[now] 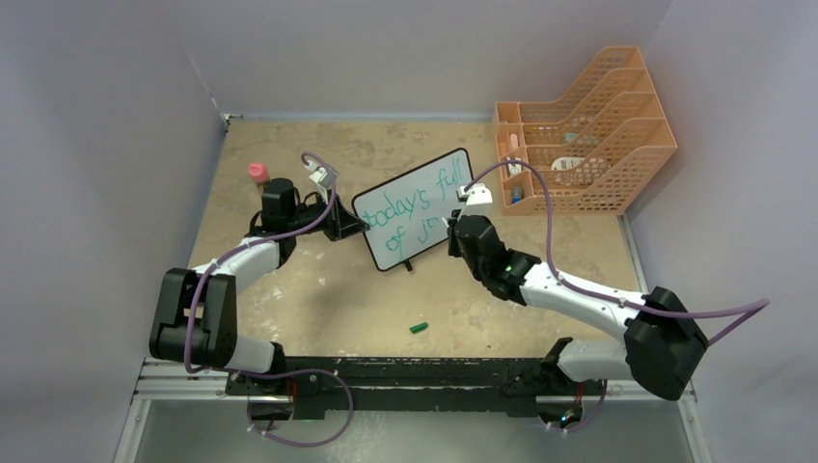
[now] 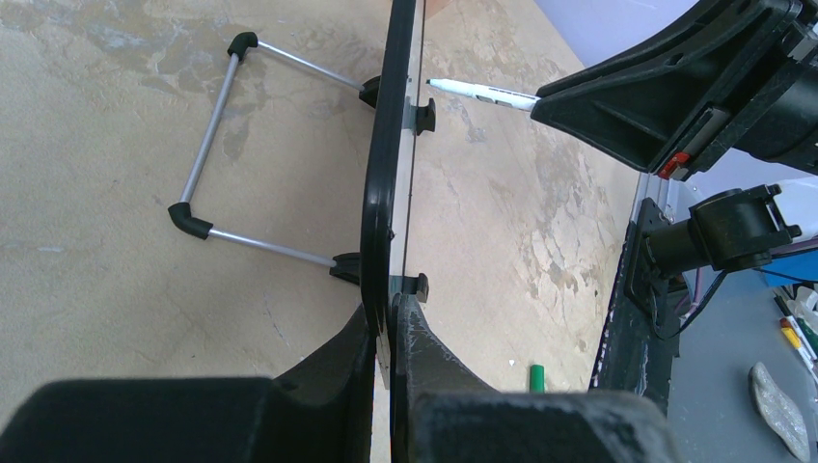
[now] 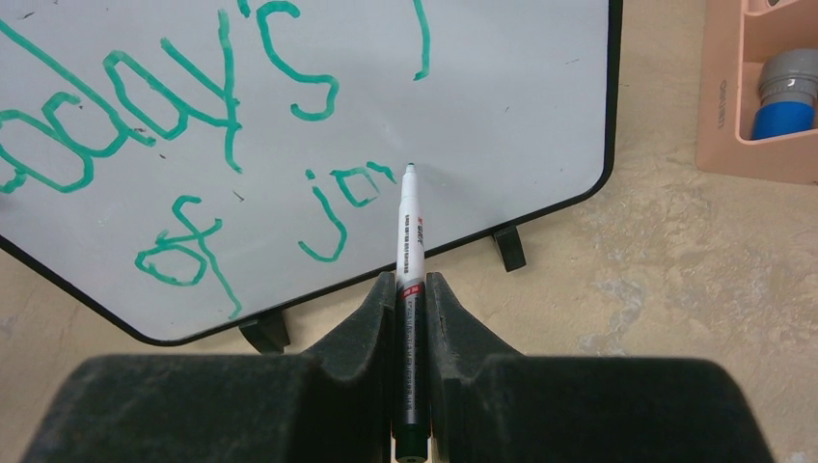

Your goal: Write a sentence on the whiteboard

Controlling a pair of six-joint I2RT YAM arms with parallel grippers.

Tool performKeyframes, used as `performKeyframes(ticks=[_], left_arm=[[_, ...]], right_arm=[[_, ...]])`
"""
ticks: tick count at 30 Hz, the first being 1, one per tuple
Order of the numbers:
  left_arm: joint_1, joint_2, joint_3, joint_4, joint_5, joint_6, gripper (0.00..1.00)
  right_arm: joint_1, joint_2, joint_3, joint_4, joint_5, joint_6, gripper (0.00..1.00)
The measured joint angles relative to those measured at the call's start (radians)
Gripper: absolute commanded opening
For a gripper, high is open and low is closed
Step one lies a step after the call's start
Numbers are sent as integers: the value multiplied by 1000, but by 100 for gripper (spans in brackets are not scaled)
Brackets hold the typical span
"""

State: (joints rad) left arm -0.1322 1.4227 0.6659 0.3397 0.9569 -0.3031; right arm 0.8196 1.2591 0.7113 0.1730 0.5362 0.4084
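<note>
The left claw (image 2: 390,318) clamps shut on the left edge of the whiteboard (image 1: 415,207), upright on the desk (image 1: 318,289) and reading "today's full of jo", while at its right the right claw (image 3: 412,289), closed on a green marker (image 3: 409,222), tips the unfinished last word, so little seems left.

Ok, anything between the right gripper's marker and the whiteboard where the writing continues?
Nothing visible. The marker, clamped in the right gripper, points straight at the whiteboard beside the last green letters, its tip at or nearly on the surface. The left gripper grips the board's edge, off to the side.
</note>
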Motion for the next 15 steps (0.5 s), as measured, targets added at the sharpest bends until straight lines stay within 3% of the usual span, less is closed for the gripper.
performKeyframes(ticks=[15], left_arm=[[0, 0, 0, 0, 0, 0, 0]], right_arm=[[-3, 17, 12, 20, -1, -11, 0]])
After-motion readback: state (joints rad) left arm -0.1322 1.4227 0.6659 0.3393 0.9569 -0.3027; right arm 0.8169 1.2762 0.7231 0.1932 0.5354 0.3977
